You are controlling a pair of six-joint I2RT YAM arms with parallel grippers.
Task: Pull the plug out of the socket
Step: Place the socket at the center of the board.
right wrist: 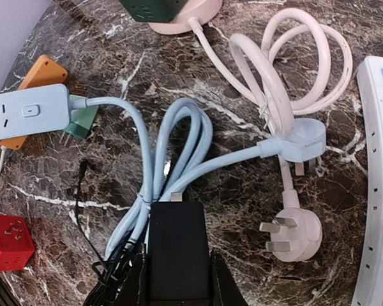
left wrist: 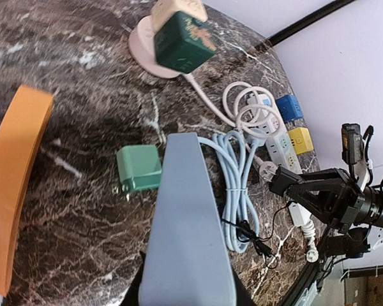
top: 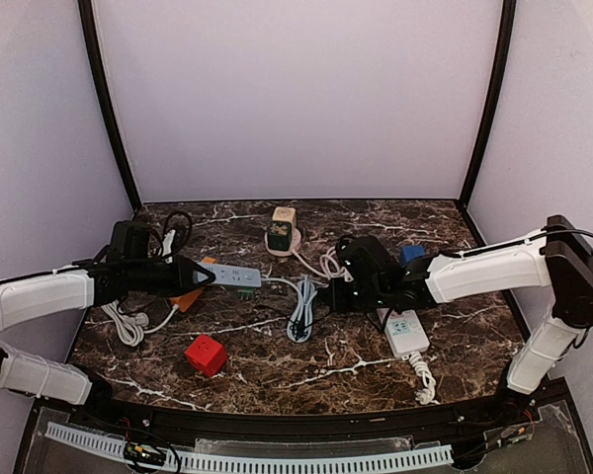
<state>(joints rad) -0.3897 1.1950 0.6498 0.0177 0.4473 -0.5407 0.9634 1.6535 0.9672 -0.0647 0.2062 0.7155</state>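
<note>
My left gripper [top: 185,275] is shut on one end of the pale blue power strip [top: 229,275], which fills the left wrist view [left wrist: 188,223]. My right gripper [top: 334,294] is shut on a black plug [right wrist: 177,248]. It holds the plug well to the right of the strip, with a metal prong bare at its front. In the left wrist view the black plug [left wrist: 282,178] hangs clear of the strip. A green plug [left wrist: 138,169] lies on the table beside the strip, prongs exposed. The strip's blue cable [right wrist: 154,159] is coiled under the black plug.
An orange block [left wrist: 13,191] lies left of the strip. A green-and-cream cube socket on a pink base [top: 282,233] stands at the back, its white cable and plug [right wrist: 292,233] loose. A white power strip [top: 406,333] lies at the right and a red cube [top: 206,354] near the front.
</note>
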